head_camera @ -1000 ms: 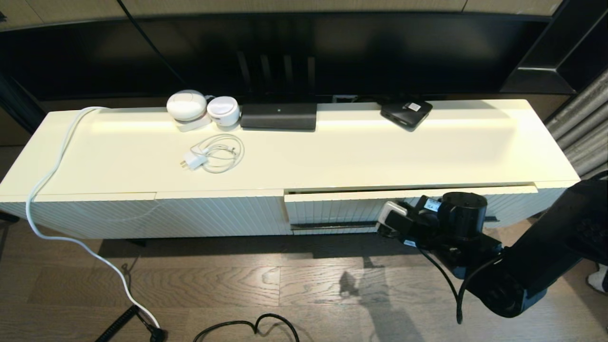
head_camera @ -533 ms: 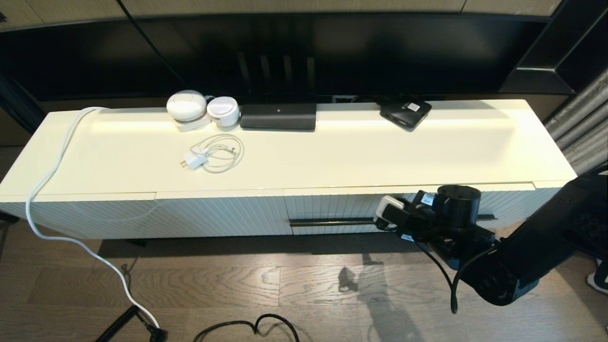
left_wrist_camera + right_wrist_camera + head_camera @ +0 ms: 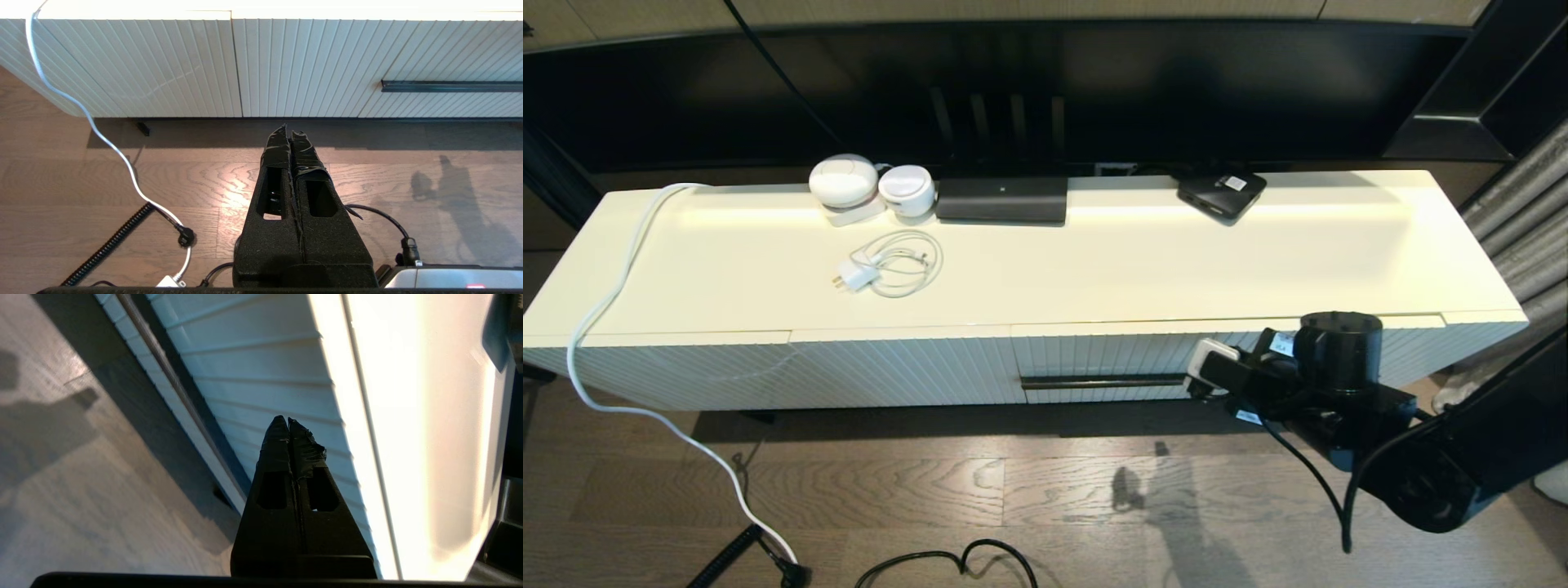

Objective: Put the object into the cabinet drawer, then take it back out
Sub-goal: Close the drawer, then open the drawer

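The cabinet drawer (image 3: 1111, 355) stands shut, its ribbed cream front flush with the panel beside it and its black bar handle (image 3: 1103, 381) running along the lower part. My right gripper (image 3: 1199, 384) is shut and empty, just in front of the handle's right part; the right wrist view shows its tips (image 3: 287, 421) close before the ribbed drawer front (image 3: 253, 367). The black folding umbrella is not visible in any view. My left gripper (image 3: 289, 130) is shut and empty, hanging low over the wooden floor in front of the cabinet, outside the head view.
On the cabinet top lie a coiled white charger cable (image 3: 890, 265), two white round devices (image 3: 870, 186), a long black device (image 3: 1001, 200) and a flat black box with a white label (image 3: 1221, 194). A white cord (image 3: 605, 302) hangs over the left end. Cables lie on the floor (image 3: 947, 563).
The drawer stood slightly pulled out a second ago and is now pushed flush. My right arm went in with it, then drew a little to the right.
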### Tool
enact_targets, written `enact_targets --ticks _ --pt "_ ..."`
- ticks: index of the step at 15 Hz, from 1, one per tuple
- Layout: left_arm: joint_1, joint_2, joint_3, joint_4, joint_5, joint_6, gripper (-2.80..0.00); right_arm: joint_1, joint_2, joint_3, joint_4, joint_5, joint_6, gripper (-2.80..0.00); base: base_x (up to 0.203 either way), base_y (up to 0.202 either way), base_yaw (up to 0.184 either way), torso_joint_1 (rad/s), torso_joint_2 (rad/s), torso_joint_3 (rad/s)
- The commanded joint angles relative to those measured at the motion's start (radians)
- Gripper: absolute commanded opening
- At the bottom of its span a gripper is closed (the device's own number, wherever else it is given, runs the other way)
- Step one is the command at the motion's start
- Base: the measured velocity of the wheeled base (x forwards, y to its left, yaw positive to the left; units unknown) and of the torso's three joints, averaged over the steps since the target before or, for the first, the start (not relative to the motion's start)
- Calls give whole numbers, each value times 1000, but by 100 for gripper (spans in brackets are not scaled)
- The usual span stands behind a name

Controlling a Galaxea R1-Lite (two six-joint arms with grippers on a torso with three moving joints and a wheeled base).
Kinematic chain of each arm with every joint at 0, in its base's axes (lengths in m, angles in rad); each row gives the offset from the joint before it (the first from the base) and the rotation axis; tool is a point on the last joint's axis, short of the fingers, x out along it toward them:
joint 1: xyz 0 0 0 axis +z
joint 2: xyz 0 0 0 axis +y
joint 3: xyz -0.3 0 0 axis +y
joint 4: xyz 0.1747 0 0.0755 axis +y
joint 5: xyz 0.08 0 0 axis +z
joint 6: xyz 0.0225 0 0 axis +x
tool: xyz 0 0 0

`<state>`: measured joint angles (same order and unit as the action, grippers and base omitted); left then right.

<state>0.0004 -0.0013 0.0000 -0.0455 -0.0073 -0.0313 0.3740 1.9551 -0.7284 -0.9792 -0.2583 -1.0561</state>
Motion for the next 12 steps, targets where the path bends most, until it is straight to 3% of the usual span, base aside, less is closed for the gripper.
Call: enact_targets --ticks 1,8,12 --pt "1 1 -1 0 0 -1 -280 0 -206 45 89 -1 2 -280 0 0 0 0 0 0" --pt "1 1 0 1 0 -1 -280 -43 -840 183 732 4 91 -280 0 0 0 0 0 0" --pt "1 1 0 1 0 -1 -280 -136 -1190 179 1196 121 105 -280 0 0 0 0 0 0"
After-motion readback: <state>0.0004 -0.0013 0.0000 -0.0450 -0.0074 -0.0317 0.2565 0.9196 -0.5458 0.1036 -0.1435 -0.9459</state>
